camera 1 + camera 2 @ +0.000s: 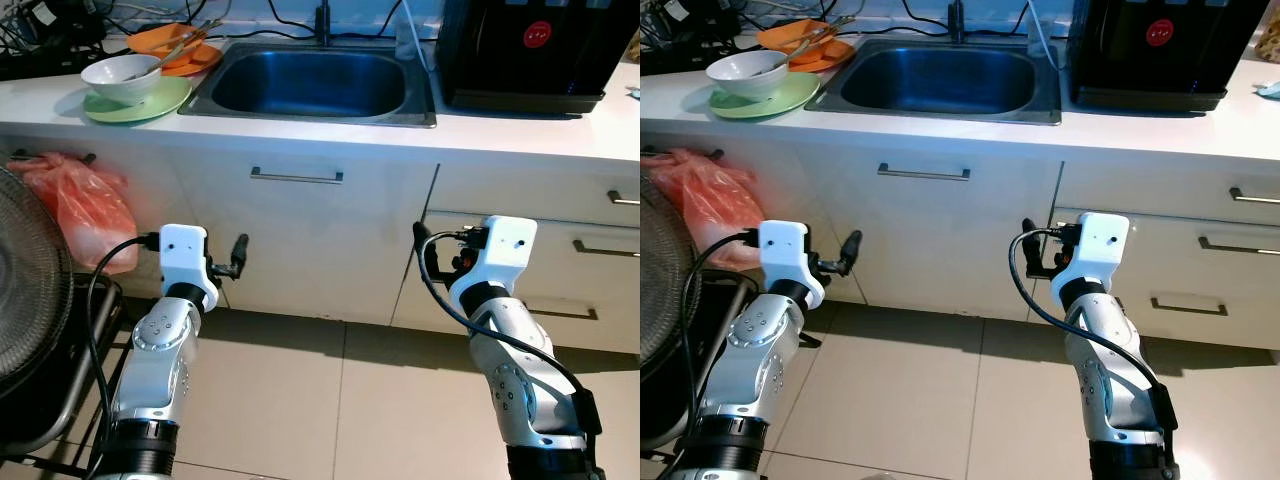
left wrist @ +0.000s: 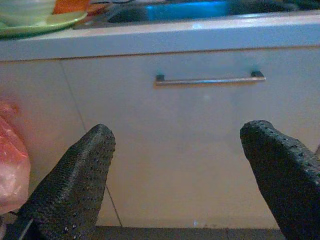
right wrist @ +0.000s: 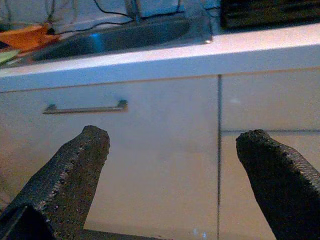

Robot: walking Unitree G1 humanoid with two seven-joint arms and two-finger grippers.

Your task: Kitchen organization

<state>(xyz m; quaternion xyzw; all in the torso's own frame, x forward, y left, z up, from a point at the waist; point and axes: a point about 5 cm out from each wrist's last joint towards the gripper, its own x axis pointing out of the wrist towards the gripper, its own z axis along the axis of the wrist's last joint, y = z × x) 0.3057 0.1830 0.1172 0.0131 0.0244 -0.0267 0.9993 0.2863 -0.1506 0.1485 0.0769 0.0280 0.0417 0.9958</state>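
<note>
Both arms are held raised before the cabinet front, below the tabletop (image 1: 520,135), as though readied for an approach. The left tool (image 2: 175,165) is seen released, fingers spread wide, aimed at the door under the sink (image 1: 310,82) with its bar handle (image 1: 296,176). The right tool (image 3: 175,170) is likewise released and empty, pointed near the seam between that door and the drawers (image 1: 600,230).

The dishes judged to be the task's things are stacked at the tabletop's left end: a white bowl (image 1: 120,76) set on a green plate (image 1: 150,103), with orange plates (image 1: 175,45) carrying utensils behind, just beside the sink. None is yet touched.

A black appliance (image 1: 530,50) stands right of the sink. An orange plastic bag (image 1: 85,205) hangs at the cabinet's left; a fan grille (image 1: 25,290) is noted beside it. Floor: beige tiles (image 1: 350,400).
</note>
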